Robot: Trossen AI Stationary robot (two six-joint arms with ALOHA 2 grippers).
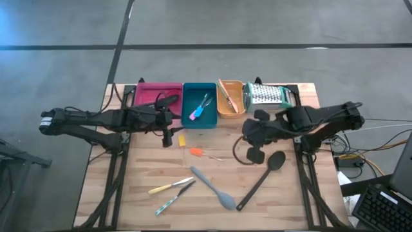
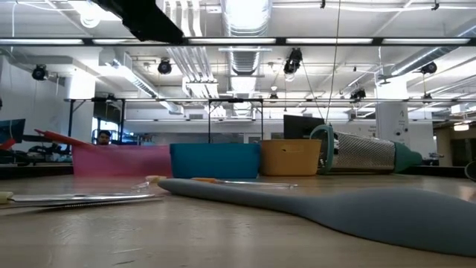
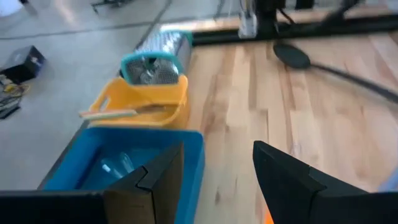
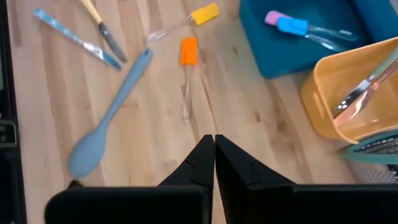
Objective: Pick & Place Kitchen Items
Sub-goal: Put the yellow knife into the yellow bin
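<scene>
- Several utensils lie loose on the table (image 1: 141,174), unsorted: grey spoon (image 1: 212,187), black spoon (image 1: 261,180), orange-handled tool (image 1: 195,152).
- Others already sit in the teal tray (image 1: 199,90).
- Right tool (image 4: 214,149), fingers together, hovers near the orange-handled tool, likely next.
- Left tool (image 3: 217,168), fingers apart, empty beside the teal tray.

Three trays stand in a row along the far edge of the wooden table (image 1: 141,187): a pink tray (image 1: 143,93) at the left, a teal tray (image 1: 190,96) touching it, and an orange tray (image 1: 239,103) just beside that. A metal grater (image 1: 269,95) with teal trim lies on its side just right of the orange tray, at the table's far right corner. In the low view the room behind shows ceiling lights (image 2: 245,16), ducts and a dark monitor (image 2: 301,126) beyond the trays.
</scene>
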